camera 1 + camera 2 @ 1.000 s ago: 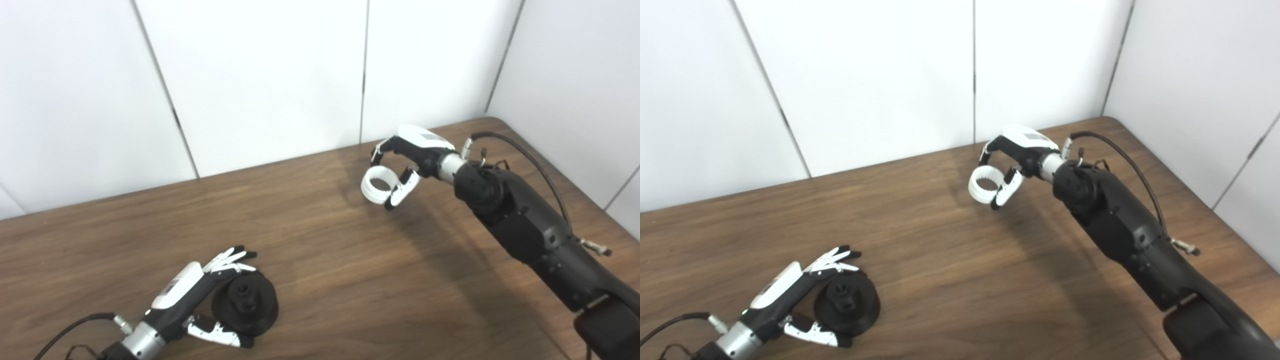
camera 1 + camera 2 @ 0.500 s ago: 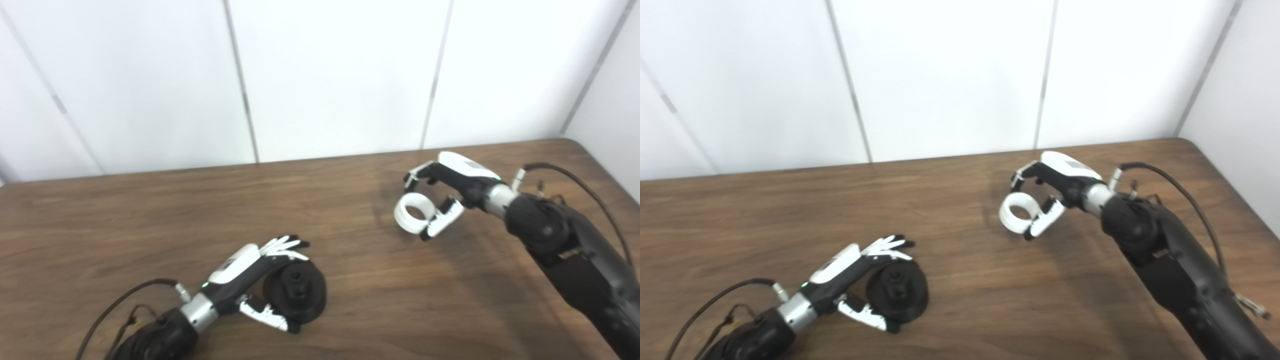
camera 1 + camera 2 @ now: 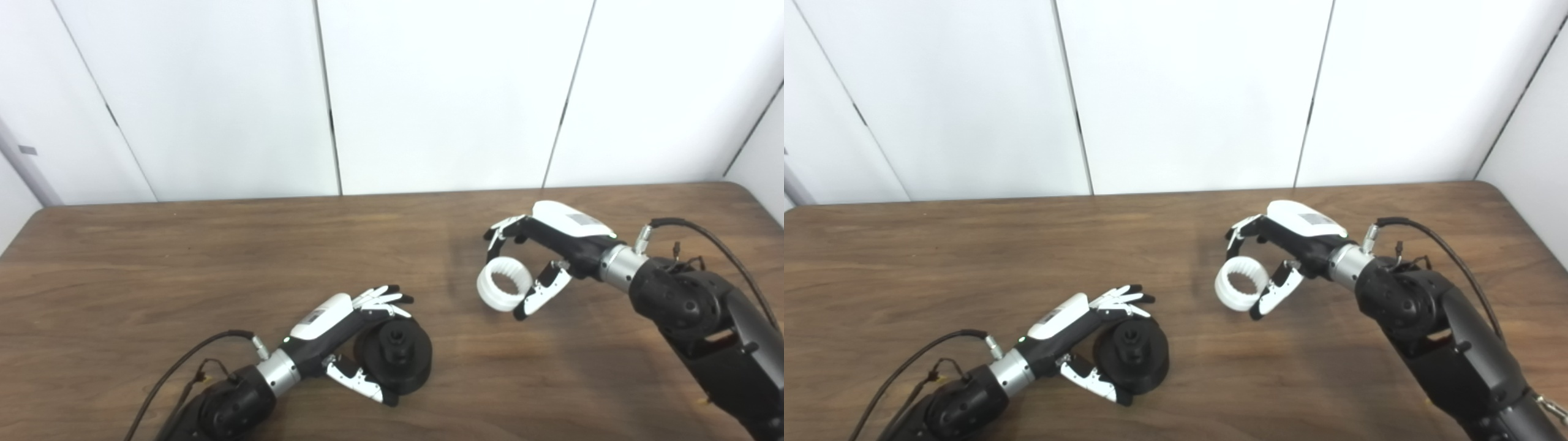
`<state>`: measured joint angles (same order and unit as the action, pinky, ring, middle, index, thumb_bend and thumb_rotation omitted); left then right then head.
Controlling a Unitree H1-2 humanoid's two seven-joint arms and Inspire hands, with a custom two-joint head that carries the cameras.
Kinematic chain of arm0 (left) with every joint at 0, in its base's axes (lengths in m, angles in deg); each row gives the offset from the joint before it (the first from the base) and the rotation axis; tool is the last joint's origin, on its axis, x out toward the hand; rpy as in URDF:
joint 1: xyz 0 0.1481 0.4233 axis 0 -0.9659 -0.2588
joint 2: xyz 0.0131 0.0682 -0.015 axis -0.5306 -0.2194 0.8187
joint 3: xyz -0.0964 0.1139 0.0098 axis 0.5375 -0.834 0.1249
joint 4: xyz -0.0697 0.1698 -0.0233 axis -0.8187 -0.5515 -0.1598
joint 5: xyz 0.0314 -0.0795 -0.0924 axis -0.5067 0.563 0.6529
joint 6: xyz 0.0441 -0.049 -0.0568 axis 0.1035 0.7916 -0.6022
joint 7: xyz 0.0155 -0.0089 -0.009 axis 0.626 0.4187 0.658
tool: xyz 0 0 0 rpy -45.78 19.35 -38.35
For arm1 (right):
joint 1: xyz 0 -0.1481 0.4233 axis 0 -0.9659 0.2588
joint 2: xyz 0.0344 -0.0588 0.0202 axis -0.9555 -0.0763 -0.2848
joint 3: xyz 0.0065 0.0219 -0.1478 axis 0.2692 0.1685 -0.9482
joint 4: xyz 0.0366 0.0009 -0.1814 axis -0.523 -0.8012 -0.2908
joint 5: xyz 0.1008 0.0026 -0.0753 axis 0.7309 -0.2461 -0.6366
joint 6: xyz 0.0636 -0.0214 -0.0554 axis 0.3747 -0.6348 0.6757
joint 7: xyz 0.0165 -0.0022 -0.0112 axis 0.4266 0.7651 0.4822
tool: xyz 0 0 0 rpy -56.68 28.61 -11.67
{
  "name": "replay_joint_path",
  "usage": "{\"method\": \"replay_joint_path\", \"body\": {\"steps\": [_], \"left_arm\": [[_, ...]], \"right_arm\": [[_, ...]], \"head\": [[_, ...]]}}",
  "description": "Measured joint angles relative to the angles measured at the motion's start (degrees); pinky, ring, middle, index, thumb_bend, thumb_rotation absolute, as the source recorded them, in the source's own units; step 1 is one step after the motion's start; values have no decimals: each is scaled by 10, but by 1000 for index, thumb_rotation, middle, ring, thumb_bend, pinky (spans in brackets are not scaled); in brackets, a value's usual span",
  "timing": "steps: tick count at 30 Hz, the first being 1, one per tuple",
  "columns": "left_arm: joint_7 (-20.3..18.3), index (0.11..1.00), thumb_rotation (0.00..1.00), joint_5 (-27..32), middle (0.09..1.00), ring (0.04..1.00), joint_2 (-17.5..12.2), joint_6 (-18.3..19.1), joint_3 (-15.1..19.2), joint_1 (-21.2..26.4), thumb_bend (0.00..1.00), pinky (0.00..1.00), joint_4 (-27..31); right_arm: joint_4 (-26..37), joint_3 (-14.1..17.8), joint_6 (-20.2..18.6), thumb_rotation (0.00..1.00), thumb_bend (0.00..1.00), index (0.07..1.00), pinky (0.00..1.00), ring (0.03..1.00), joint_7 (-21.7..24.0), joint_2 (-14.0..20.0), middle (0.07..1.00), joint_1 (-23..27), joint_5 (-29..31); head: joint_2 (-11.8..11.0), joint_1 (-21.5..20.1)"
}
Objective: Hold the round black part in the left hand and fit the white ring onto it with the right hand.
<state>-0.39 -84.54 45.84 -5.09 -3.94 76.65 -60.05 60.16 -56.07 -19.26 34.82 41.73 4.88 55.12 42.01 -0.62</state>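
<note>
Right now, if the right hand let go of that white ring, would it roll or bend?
The white ring looks like rigid ribbed plastic, so probably stiff. Held hole up by the right hand, it would likely drop flat on the table rather than roll.

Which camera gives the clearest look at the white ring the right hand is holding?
The left eye view, by a little: the white ring faces the camera, its hole open, held by the right hand. The right eye view shows the same ring in the same grip, seen equally whole.
</note>
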Motion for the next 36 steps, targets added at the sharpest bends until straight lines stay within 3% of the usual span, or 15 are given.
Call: {"method": "replay_joint_path", "body": {"steps": [15, 36], "left_arm": [[-1, 486, 74, -1, 935, 1000, 5, 0, 0, 5, 521, 974, -5], [-3, 486, 77, -7, 937, 1000, 10, 3, 0, 6, 520, 965, -5]], "right_arm": [[34, -24, 4, 136, 524, 479, 739, 861, 30, -23, 810, 2, -3], [67, -34, 4, 137, 524, 478, 730, 834, 68, -46, 799, 21, -4]], "head": [[4, 7], [17, 33]]}}
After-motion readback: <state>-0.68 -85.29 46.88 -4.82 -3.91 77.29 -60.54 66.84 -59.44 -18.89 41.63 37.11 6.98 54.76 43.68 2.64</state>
